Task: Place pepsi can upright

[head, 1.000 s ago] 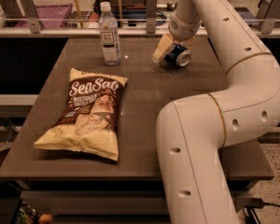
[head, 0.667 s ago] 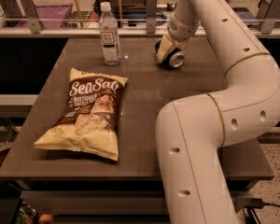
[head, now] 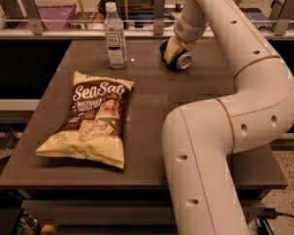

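Observation:
The pepsi can (head: 182, 60) is blue with a silver end. It is at the far middle of the table (head: 196, 89), tilted, with the silver end facing front right. My gripper (head: 172, 52) comes down from the white arm (head: 220, 131) and is shut on the can, with a pale finger (head: 170, 49) across its side. The can's lower edge is at or just above the table top. Its far side is hidden by the gripper.
A clear plastic water bottle (head: 115, 37) with a white label stands upright at the far left of the table. A SeaSalt chip bag (head: 90, 119) lies flat at the front left. A rail with metal posts (head: 159, 6) runs behind the table.
My gripper has moved slightly left with the can in it. The can has turned, and its silver end now faces more to the front right.

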Motion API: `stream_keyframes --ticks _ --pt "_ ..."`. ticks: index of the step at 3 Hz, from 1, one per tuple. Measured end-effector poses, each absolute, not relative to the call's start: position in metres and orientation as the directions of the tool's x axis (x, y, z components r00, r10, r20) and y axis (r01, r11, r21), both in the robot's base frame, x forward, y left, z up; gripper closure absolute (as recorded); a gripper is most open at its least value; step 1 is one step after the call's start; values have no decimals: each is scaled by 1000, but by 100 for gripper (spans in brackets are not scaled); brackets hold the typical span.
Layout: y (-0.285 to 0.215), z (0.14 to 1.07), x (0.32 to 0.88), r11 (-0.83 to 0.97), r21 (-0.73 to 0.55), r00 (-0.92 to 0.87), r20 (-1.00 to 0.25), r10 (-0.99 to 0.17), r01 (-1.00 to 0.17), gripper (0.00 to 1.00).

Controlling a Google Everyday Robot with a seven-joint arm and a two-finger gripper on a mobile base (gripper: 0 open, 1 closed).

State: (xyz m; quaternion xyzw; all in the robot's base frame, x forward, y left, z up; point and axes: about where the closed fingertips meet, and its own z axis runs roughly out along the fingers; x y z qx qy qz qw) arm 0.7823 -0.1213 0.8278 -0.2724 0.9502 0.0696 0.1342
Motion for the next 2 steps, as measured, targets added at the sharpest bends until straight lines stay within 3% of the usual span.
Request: stream_keyframes --ticks 1,2 --pt "-121 829 782 842 59 -816 -293 -499 -536 100" --pt "-122 830 784 852 46 -823 -292 -487 -521 100"
